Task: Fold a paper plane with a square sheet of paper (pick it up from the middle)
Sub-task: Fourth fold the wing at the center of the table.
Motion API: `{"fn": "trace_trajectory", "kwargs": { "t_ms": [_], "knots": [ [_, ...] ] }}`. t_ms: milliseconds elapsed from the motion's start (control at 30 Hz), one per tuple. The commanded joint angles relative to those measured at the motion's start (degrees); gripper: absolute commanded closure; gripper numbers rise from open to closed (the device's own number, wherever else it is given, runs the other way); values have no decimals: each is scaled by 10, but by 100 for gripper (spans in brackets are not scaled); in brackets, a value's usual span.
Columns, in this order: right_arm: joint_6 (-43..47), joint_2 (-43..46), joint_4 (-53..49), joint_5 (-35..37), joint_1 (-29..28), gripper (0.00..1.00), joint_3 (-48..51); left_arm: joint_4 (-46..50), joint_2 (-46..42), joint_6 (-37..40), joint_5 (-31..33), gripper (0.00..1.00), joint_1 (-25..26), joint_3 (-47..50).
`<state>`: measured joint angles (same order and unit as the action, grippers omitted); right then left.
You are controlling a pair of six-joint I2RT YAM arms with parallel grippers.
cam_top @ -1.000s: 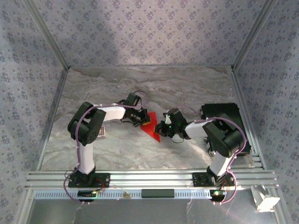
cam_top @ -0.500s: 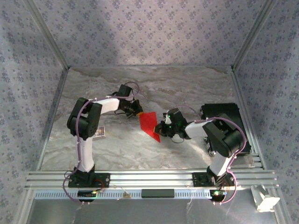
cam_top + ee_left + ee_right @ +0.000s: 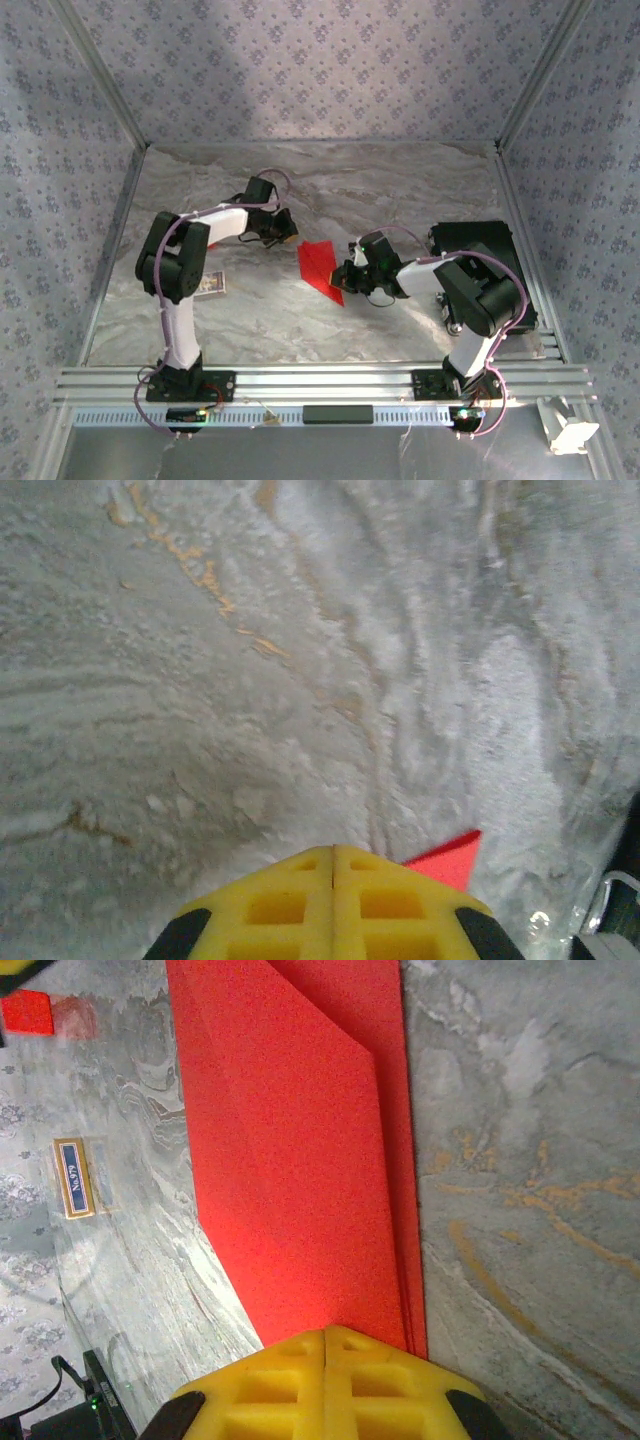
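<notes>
The red paper (image 3: 320,264) lies on the marble table (image 3: 400,190), folded into a layered wedge with its point toward the arms. In the right wrist view the folded red paper (image 3: 300,1160) stretches away from my right gripper (image 3: 327,1330). That gripper's yellow pads are shut and its tips rest on the paper's near end. From above, the right gripper (image 3: 348,277) sits at the paper's right edge. My left gripper (image 3: 284,229) stands shut and empty, apart from the paper on its right. In its wrist view the left gripper (image 3: 333,848) has one red corner (image 3: 450,858) showing past it.
A small printed card (image 3: 210,285) lies beside the left arm, the same card (image 3: 75,1177) lying left of the paper. A much smaller red piece (image 3: 27,1012) sits farther off. A black box (image 3: 475,245) stands at the right.
My left gripper has drawn back off the paper toward the left and rear. The paper now lies uncovered, with the right gripper still at its edge.
</notes>
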<state>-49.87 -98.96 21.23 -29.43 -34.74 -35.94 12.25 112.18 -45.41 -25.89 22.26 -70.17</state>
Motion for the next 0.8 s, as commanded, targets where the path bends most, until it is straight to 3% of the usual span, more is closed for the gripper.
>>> {"fn": "trace_trajectory", "kwargs": {
  "t_ms": [0,300,767],
  "knots": [
    [17,-29,-93,10,1,100,14,-3,-54,17,2,97,21,13],
    [21,-25,-98,9,6,100,12,-114,-38,-14,-27,98,111,91],
    [31,3,-135,-8,1,100,-58,-79,20,1,1,100,110,108]
  ]
}}
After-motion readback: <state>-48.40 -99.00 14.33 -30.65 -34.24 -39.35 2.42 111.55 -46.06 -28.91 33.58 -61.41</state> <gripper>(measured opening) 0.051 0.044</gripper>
